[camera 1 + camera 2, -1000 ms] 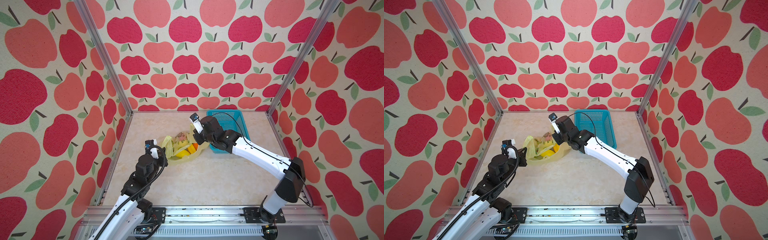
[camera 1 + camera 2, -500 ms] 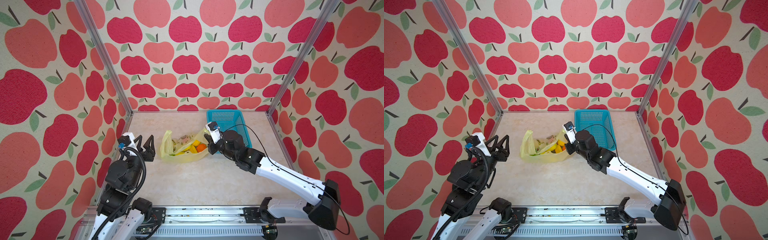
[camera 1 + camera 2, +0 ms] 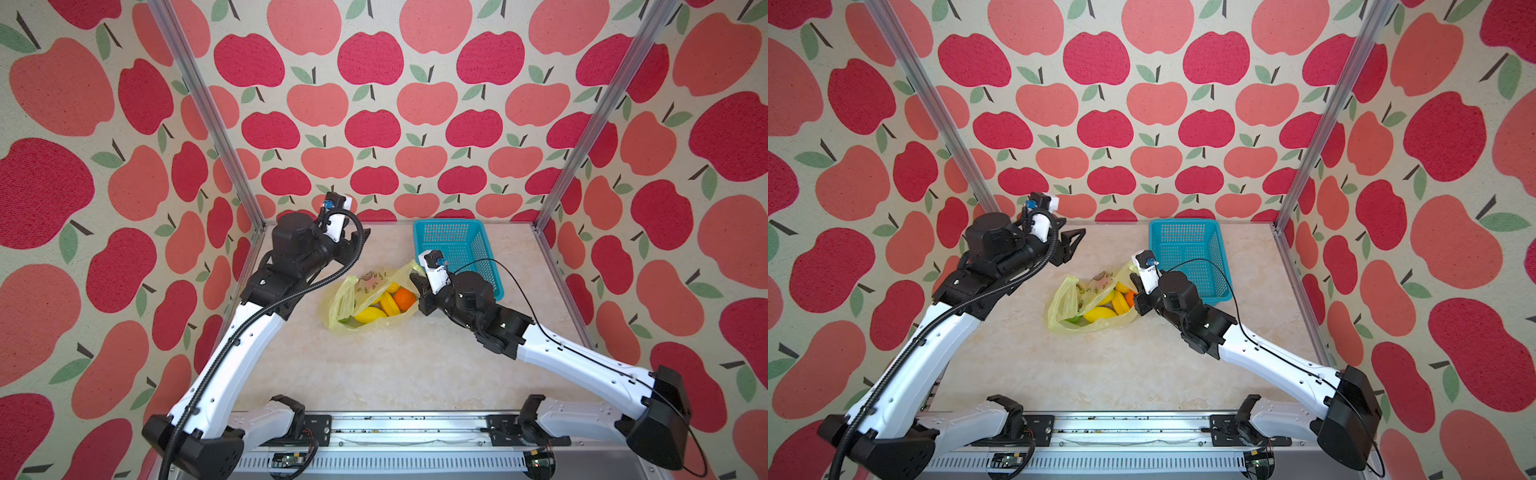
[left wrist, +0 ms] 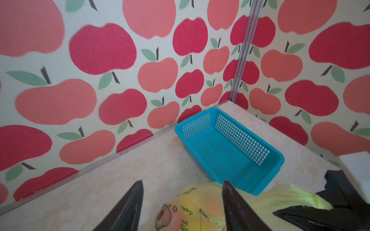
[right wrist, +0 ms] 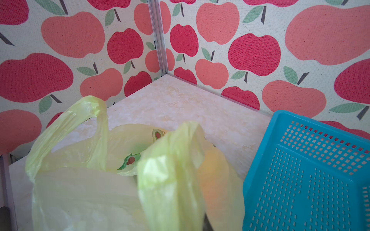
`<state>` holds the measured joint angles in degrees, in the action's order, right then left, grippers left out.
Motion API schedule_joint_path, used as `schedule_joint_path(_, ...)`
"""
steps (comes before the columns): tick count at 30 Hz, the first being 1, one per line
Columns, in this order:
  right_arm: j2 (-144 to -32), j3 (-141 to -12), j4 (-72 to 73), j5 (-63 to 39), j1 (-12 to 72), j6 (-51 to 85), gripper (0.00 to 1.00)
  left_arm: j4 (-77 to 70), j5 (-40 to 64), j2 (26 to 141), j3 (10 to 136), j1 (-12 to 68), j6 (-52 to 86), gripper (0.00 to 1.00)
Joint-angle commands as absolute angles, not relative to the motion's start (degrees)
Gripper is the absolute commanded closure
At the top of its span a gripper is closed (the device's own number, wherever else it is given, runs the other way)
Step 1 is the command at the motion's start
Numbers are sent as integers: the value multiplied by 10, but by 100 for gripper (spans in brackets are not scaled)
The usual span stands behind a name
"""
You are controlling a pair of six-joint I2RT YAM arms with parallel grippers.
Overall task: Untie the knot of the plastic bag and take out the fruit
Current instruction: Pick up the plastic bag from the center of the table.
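The plastic bag lies mid-table, near the back. Its long axis slants from front-left to back-right and its mouth gapes upward. Five fruit show inside: three yellow, one orange and a sliver of green. One handle loop stands free at the bag's left end. The other is pinched in the right gripper, whose jaws are closed on it at the bag's right end, just beside the single blue basket. The right arm reaches in low and sharply bent at the elbow. The left arm is bent high. The left gripper hangs above the bag's back-left side, jaws spread wide, gripping nothing.
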<state>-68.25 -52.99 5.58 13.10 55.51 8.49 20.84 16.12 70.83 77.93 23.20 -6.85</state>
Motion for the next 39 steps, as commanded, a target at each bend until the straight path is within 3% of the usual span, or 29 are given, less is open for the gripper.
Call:
schedule_joint_path(1, -663, -512, 77, 167, 558, 104, 100, 272, 209, 737, 746, 238, -152, 27)
schedule_joint_path(9, -655, -499, 85, 190, 555, 116, 100, 230, 178, 748, 636, 271, -254, 22)
schedule_joint_path(15, -661, -505, 79, 194, 546, 128, 100, 205, 191, 707, 569, 301, -318, 9)
schedule_joint_path(23, -648, -500, 87, 192, 544, 135, 100, 246, 184, 725, 572, 321, -338, 4)
schedule_joint_path(27, -633, -487, 94, 197, 544, 137, 100, 242, 132, 761, 579, 323, -340, 2)
schedule_joint_path(30, -623, -478, 98, 200, 544, 139, 100, 263, 107, 804, 600, 322, -342, 3)
schedule_joint_path(39, -617, -472, 98, 202, 543, 139, 100, 280, 72, 849, 632, 321, -340, 18)
